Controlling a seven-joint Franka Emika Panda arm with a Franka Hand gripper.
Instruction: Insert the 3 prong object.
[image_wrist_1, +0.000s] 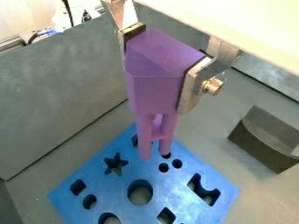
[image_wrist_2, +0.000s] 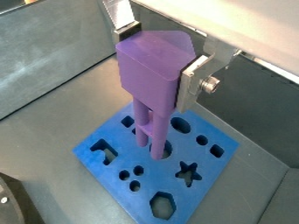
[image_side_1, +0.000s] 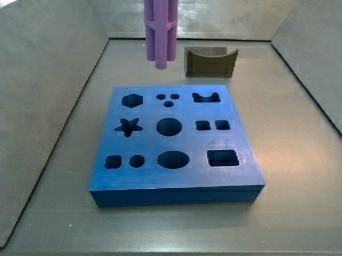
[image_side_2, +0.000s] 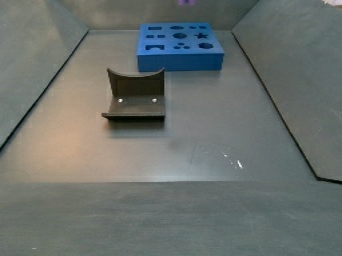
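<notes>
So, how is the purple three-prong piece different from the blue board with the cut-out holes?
The purple three-prong piece is held upright in the gripper, above the floor; the blue board lies flat on it. The piece is tall and narrow with prongs pointing down; the board is a wide, low slab. The piece is solid, while the board has many differently shaped holes. Both are plain, single-coloured parts.

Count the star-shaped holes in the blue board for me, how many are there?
1. The star hole sits at one edge of the blue board, between the hexagon hole and a small rounded-square one. The gripper holds the purple piece above the board, hiding nothing in that side view.
</notes>
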